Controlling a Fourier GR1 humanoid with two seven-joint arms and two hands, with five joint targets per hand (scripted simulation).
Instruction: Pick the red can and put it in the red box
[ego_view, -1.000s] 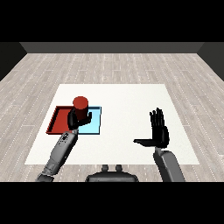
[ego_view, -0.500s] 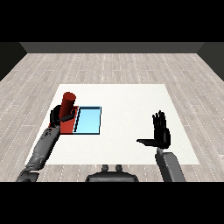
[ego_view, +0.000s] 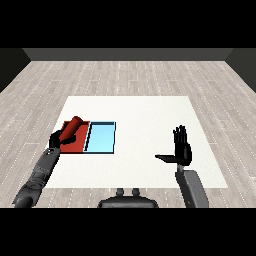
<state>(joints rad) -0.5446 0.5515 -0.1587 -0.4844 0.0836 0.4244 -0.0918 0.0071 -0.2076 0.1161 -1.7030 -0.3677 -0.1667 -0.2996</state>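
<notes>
The red can (ego_view: 73, 129) lies tilted over the red tray (ego_view: 76, 144), its top pointing up and to the right. My left hand (ego_view: 55, 139) is at the can's lower end, at the tray's left edge, with its fingers curled round the can. Whether the can touches the tray floor I cannot tell. My right hand (ego_view: 182, 149) is held upright over the right part of the table, fingers straight and thumb out to the left, holding nothing.
The light blue tray (ego_view: 100, 138) lies directly right of the red tray, sharing an edge. Both sit on the white table (ego_view: 145, 125), whose front edge runs beneath my forearms. Grey wooden floor surrounds the table.
My left hand has carried the can further left and lower, and the can has tipped from upright to strongly tilted over the red tray. The right hand has hardly moved.
</notes>
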